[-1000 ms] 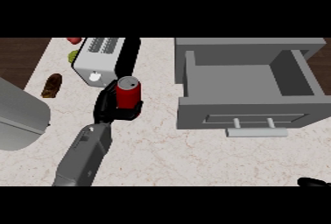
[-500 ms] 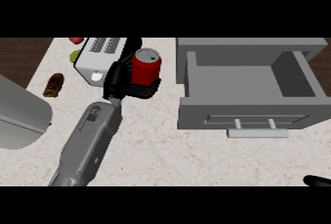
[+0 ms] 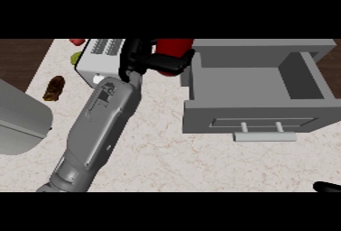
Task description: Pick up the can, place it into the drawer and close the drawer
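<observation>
- While the left hand [image 3: 152,61] is raised above the counter [image 3: 200,162], between the toaster and the open drawer, its black fingers are curled round the red can [image 3: 174,46] and grip it from the side.
- Can is held off the counter, just left of the drawer's [image 3: 256,90] left wall, near its back corner. Only the can's lower red body shows; the top is cut off by the view's upper edge.
- One finger reaches across the can toward the drawer wall; can't tell whether it touches the wall.
- Grey left forearm [image 3: 100,126] runs diagonally from the lower left up to the hand.
- Drawer stands pulled open, grey inside, nothing visible in it. Front panel faces the near side with a bar handle [image 3: 264,135] on two posts.
- Can is not in the drawer; it sits outside the left wall.
- Right hand [image 3: 328,187] shows only as a black tip at the lower right corner, well apart from the drawer. Can't tell how its fingers stand.
- White toaster [image 3: 100,56] sits just behind and left of the left hand, partly hidden by it.
- Brown item [image 3: 54,88] lies left of the toaster; a red bit [image 3: 77,41] and a green bit [image 3: 75,57] peek out by its far side, too small to identify.
- Large grey object [image 3: 20,119] occupies the counter's left edge.
</observation>
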Tool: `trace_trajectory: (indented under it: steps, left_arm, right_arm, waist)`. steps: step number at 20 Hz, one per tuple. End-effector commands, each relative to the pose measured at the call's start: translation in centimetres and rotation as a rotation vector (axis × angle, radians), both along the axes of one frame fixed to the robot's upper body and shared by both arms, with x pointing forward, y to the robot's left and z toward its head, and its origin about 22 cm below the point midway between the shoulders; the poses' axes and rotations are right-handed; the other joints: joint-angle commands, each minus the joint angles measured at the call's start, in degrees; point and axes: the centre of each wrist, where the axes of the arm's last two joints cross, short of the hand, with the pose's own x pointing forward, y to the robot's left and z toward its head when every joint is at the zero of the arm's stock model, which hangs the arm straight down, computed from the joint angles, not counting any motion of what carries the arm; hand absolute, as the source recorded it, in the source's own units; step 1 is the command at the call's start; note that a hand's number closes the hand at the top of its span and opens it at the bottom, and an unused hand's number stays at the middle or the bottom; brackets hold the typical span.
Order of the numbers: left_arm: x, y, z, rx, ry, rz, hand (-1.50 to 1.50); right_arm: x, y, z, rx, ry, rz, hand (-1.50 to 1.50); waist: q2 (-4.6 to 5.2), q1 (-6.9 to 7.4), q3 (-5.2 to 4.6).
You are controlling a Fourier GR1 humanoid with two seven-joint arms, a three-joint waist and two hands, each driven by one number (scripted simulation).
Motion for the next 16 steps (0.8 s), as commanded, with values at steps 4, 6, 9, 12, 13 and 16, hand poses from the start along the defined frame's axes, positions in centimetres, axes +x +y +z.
trace_trajectory:
  steps: [4, 6, 9, 12, 13, 16]
  left_arm:
    - [0.9, -4.7, 6.4, 0.048, -0.012, -0.018, 1.5]
    - [1.8, -4.5, 7.2, 0.051, 0.003, -0.012, 1.5]
    - [1.6, -6.7, 8.0, 0.065, 0.022, -0.013, 1.5]
    - [2.5, -7.6, 9.4, 0.067, 0.031, -0.006, 1.5]
    - [2.2, -8.6, 11.2, 0.081, 0.018, -0.006, 1.5]
    - [2.4, -9.0, 9.7, 0.136, 0.007, 0.003, 1.5]
  right_arm:
    - [0.8, 0.8, -0.7, 0.001, 0.002, 0.003, -1.5]
    - [0.8, 0.7, -0.4, -0.004, -0.004, 0.006, -1.5]
    - [2.1, 0.0, 1.1, -0.002, -0.014, 0.014, -1.5]
    - [0.2, 0.0, 0.8, 0.008, -0.011, 0.022, -1.5]
    - [0.8, -0.4, 0.8, -0.018, -0.041, 0.012, -1.5]
    - [0.6, 0.1, 1.1, 0.0, -0.028, 0.019, -1.5]
  waist:
    - [0.21, -0.59, 0.01]
    - [0.28, -0.66, 0.01]
    - [0.41, -1.06, 0.01]
    - [0.6, -2.34, 0.04]
    - [0.64, -2.4, 0.07]
    - [0.57, -2.27, 0.06]
